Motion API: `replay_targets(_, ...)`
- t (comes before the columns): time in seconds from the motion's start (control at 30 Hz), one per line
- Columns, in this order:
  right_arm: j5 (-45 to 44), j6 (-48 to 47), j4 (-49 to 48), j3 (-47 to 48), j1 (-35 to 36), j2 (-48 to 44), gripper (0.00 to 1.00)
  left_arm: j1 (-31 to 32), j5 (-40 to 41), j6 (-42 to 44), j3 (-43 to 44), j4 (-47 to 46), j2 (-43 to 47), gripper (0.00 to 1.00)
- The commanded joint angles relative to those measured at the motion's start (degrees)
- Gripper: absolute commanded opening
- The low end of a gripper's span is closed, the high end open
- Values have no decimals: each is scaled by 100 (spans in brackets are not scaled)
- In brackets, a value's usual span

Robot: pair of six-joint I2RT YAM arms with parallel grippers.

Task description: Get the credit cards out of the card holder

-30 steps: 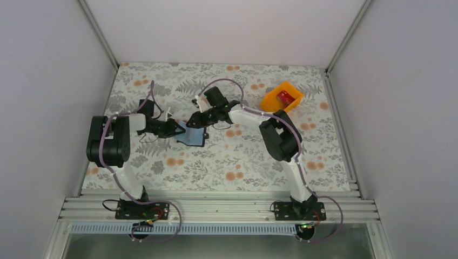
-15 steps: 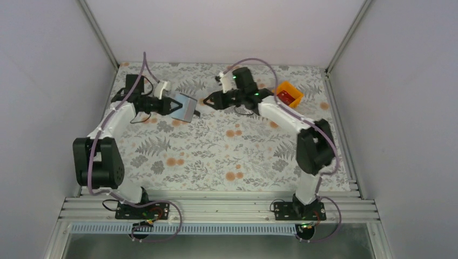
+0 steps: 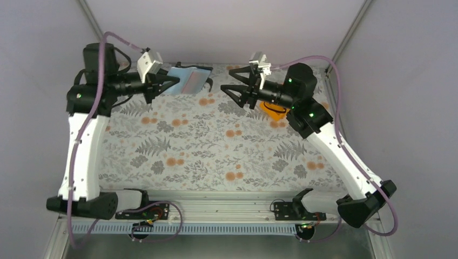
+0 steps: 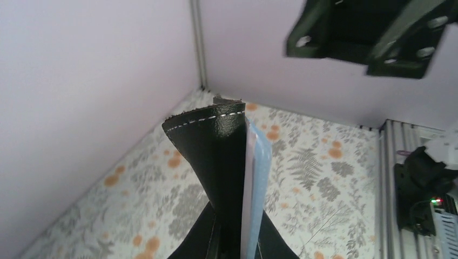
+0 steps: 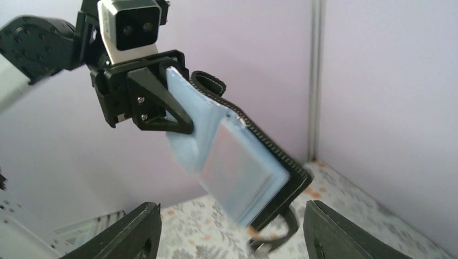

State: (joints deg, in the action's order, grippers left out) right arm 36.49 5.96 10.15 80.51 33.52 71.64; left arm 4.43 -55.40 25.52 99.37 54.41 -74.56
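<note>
The left gripper (image 3: 170,84) is clenched on the wallet (image 3: 189,80) and holds it high in the air, over the far left part of the table (image 3: 216,159) and close to the back wall. The grip is on 1 short end, so the rest of the wallet sticks out toward the right arm.

The right wrist view shows the wallet tilted, with its grey-blue inner pockets (image 5: 189,135) facing that camera. A clear window pocket (image 5: 235,170) lies on top and shows only a pale pinkish sheen. No print or logo on it can be read. The black cover lies behind, with a line of light stitching along its edge. A black strap loop (image 5: 211,82) curls at the upper end and a small clasp tab (image 5: 273,237) hangs at the lower end.

The left wrist view shows the wallet edge-on and upright, with the black cover (image 4: 213,156) on the left and the thin blue pocket leaves (image 4: 257,172) pressed against it on the right.

The right gripper (image 3: 229,84) is released, its 2 fingers spread wide. It points at the wallet from the right at about the same height, near it but not touching.

The orange bin (image 3: 271,108) sits on the table under the right arm, which covers most of it. The cards cannot be seen there or in the wallet, and whether any lie in the pockets cannot be told.
</note>
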Motion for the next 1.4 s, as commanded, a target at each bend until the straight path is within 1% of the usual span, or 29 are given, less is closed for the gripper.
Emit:
replay_targets(0.0,256,79,-558,169,338,2,70,87,-726,-38,375,276,383,3)
replay_targets(0.07,278,-28,-578,350,487,71,71,93,-1160,-136,500,223,478,2)
replay_targets(0.17,362,-333,-483,489,520,93,74,94,-1643,-391,561,47,663,2)
replay_targets(0.23,442,-556,-291,574,515,38,76,93,-1777,-432,570,34,750,2)
replay_targets(0.37,738,-708,48,790,537,-23,76,89,-1837,-574,651,-16,801,2)
replay_targets(0.47,558,-699,171,792,551,7,71,94,-2002,-655,709,-68,816,2)
replay_targets(0.6,795,-650,211,813,583,155,70,85,-1968,-876,596,-255,910,2)
replay_targets(0.77,1156,-903,441,900,673,290,71,77,-1869,-1129,320,-473,1001,2)
replay_targets(0.9,1225,-927,398,940,742,347,71,69,-1718,-1181,293,-508,952,2)
replay_targets(0.97,1083,-862,402,978,769,387,66,67,-1718,-1188,300,-517,925,2)
replay_targets(1.07,1221,-884,452,1037,787,459,65,58,-1695,-1226,290,-541,893,2)
replay_targets(1.1,1326,-970,475,1044,800,482,66,51,-1698,-1227,277,-538,881,2)
replay_targets(1.17,1501,-1425,900,1211,831,525,69,41,-1667,-1199,316,-490,834,2)
replay_targets(1.27,1210,-2256,1633,1281,833,374,70,-15,-1618,-1162,562,-380,720,2)
replay_targets(1.37,1184,-2750,1788,1104,826,154,73,-50,-1627,-1126,670,-297,663,2)
